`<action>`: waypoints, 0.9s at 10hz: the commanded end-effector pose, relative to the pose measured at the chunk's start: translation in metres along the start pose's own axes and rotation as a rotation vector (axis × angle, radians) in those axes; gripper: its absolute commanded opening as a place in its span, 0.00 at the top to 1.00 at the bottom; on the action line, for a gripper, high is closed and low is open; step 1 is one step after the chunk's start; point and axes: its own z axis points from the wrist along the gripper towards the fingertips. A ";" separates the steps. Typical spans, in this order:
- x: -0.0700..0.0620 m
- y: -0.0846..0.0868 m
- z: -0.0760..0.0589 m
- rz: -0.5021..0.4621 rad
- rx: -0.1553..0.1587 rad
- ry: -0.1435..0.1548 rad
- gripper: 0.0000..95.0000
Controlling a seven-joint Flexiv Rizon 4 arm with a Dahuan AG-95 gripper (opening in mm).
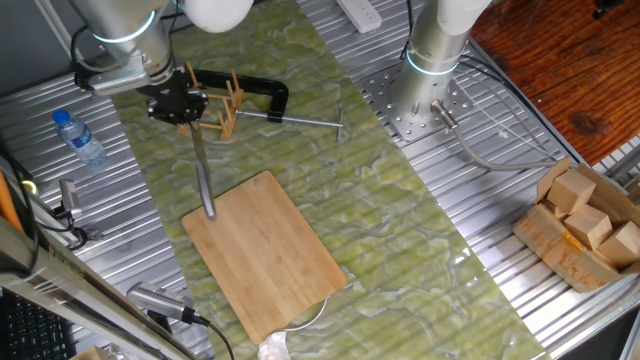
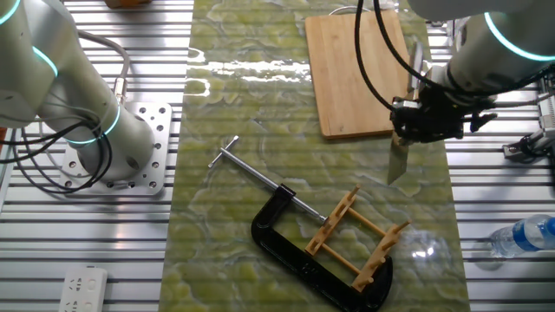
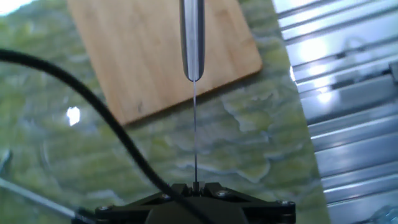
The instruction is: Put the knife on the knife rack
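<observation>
My gripper (image 1: 186, 108) is shut on the blade of the knife (image 1: 203, 175) and holds it in the air. The slim silver handle points away over the near corner of the bamboo board. In the other fixed view the grey blade of the knife (image 2: 398, 163) hangs below the gripper (image 2: 414, 121). The hand view shows the knife (image 3: 192, 43) edge-on, a thin line running out from the shut gripper (image 3: 195, 185). The wooden knife rack (image 1: 226, 108) stands just beside the gripper, inside the black clamp. From the other side the knife rack (image 2: 355, 238) is lower and to the left of the blade.
A black C-clamp (image 2: 290, 247) with a long steel bar surrounds the rack. The bamboo cutting board (image 1: 265, 250) lies on the green mat. A water bottle (image 1: 78, 137) lies on the left. A second arm's base (image 1: 430, 60) stands at the back. A box of wooden blocks (image 1: 585, 225) sits right.
</observation>
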 end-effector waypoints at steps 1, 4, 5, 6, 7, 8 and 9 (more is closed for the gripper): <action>0.003 -0.002 -0.002 0.285 0.002 -0.013 1.00; 0.003 -0.002 -0.002 0.312 -0.014 -0.031 1.00; 0.003 -0.002 -0.002 0.290 -0.010 -0.013 1.00; 0.003 -0.002 -0.002 0.262 -0.007 0.002 1.00; 0.003 -0.002 -0.002 0.233 -0.009 -0.007 1.00; 0.003 -0.002 -0.002 0.220 -0.011 -0.012 1.00; 0.003 -0.002 -0.002 0.095 0.000 0.007 1.00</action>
